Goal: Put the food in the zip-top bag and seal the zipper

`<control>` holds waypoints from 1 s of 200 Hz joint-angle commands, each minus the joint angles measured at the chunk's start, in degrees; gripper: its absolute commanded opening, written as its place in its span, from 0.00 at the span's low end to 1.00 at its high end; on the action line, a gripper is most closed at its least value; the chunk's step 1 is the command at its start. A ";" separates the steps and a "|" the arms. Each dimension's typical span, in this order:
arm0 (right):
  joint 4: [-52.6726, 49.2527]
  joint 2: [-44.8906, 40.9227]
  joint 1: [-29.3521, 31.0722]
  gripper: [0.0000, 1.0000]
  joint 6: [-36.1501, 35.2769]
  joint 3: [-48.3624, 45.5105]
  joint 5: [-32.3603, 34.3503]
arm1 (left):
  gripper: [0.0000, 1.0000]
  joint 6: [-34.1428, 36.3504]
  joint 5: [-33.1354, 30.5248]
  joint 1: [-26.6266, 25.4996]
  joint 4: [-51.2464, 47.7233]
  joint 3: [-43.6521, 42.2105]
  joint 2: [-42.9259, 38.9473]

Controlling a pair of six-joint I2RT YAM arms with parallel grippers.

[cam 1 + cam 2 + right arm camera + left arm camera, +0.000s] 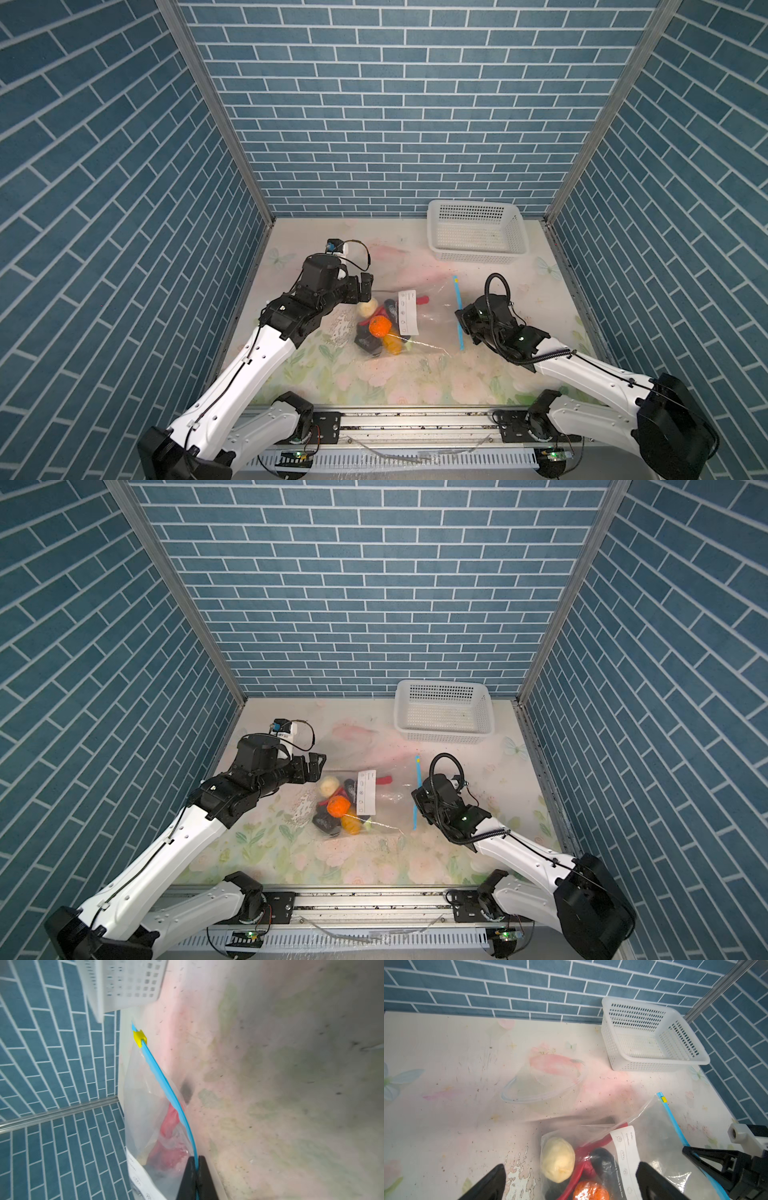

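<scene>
Though wide apart by the food [379, 325], left pincer [367, 288] empty — right pincer [196, 1160] tight on zipper [166, 1082].

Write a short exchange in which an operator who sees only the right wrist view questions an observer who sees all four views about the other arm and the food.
Operator: My jaws pinch the zipper. Where is the other arm?
Observer: The left gripper hangs beside the closed end of the zip-top bag, jaws wide apart, holding nothing.
Operator: Which food lies inside besides the red strip?
Observer: A cream ball, an orange piece and black ovals, bunched at that closed end.
</scene>
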 commanded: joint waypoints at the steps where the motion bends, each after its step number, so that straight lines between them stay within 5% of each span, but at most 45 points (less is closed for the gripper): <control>1: 8.45 1.14 -2.94 0.00 -2.34 -2.74 -6.25 | 0.99 -1.34 1.61 0.10 2.89 -2.22 0.46; 45: 14.44 4.16 -6.91 0.00 -7.01 -7.35 -8.93 | 0.99 -1.96 1.53 0.16 3.63 -4.83 0.16; 95: 22.54 13.44 -11.51 0.00 -12.82 -8.33 -20.08 | 0.99 -1.69 1.42 0.18 3.73 -6.13 0.32; 200: 24.06 19.78 -19.11 0.00 -23.58 -12.36 -23.86 | 1.00 -1.62 4.19 0.13 4.90 -7.22 2.72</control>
